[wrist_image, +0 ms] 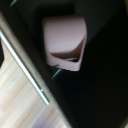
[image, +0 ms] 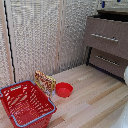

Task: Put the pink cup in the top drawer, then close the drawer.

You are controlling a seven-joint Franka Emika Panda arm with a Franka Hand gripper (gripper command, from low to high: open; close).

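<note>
The pink recepticle (wrist_image: 64, 40) fills the middle of the wrist view, tilted, against the dark inside of the highest section (image: 107, 31). That drawer of the storage unit (image: 107, 47) stands pulled out, and its silver bar handle (wrist_image: 27, 70) runs slantwise beside the cup. Only a bit of blue of the pinch receptors (image: 104, 4) shows, at the exterior view's top edge above the open drawer. No finger shows in the wrist view, but my gripper is open, so the cup is not held but resting. The cup is hidden in the exterior view.
On the wooden floor at the exterior view's left stand a red plastic basket (image: 26, 103), a snack bag (image: 45, 82) and a shallow red bowl (image: 64, 89). The lower drawer (image: 107, 61) is shut. A white arm part (image: 125, 75) shows at the right edge. Slatted blinds (image: 40, 35) stand behind.
</note>
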